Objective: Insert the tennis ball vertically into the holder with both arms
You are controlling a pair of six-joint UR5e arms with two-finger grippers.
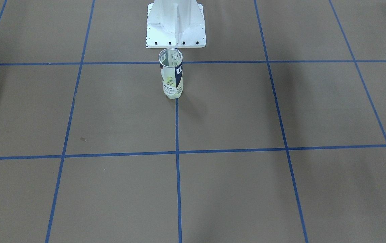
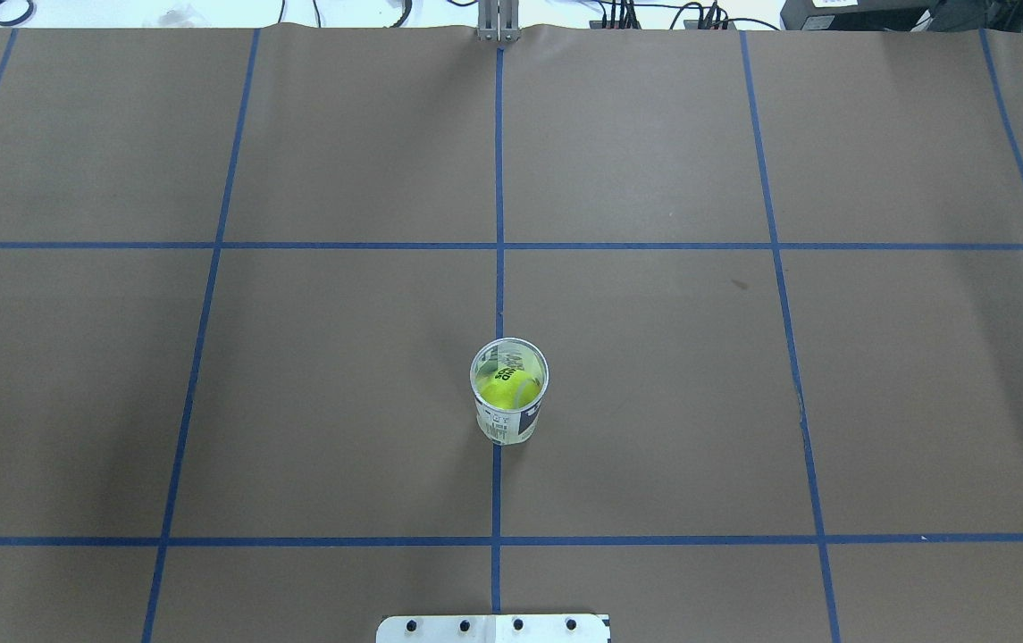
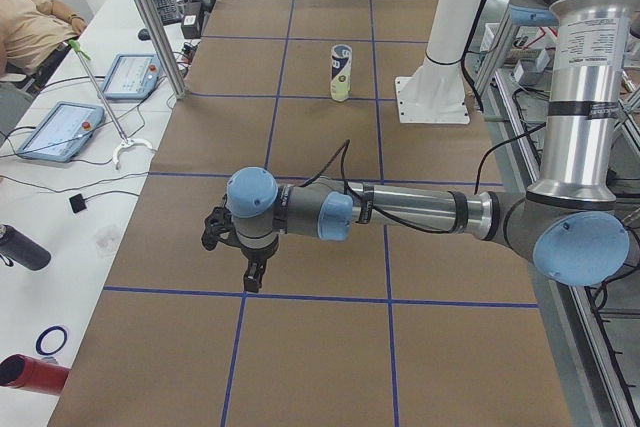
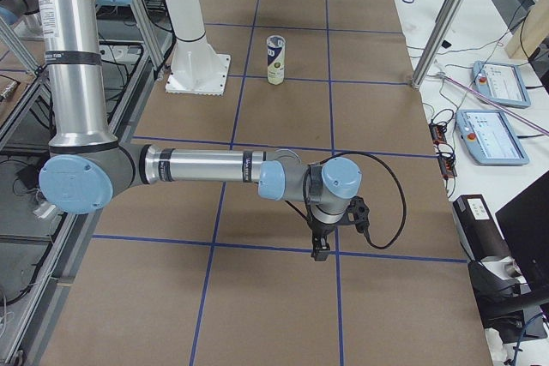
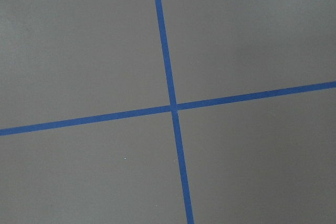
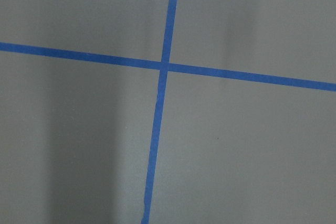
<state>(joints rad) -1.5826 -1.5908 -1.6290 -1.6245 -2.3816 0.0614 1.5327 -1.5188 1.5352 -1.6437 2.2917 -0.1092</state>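
The holder (image 2: 509, 397), a clear can with a white and navy "W" label, stands upright on the centre blue line near the robot's base. It also shows in the front view (image 1: 171, 76) and both side views (image 3: 341, 72) (image 4: 274, 59). A yellow tennis ball (image 2: 507, 390) sits inside it, seen through the open top. My left gripper (image 3: 252, 272) hangs over the table far from the holder, near the table's left end. My right gripper (image 4: 319, 250) hangs likewise near the right end. I cannot tell whether either is open or shut. Both wrist views show only brown paper and blue tape.
The white flanged pedestal (image 1: 176, 25) stands just behind the holder (image 3: 440, 67). Side benches hold tablets (image 3: 60, 130) (image 4: 493, 136), cables, a red bottle (image 3: 30, 372) and aluminium posts (image 3: 150, 17). A seated person (image 3: 30, 22) is at the left bench.
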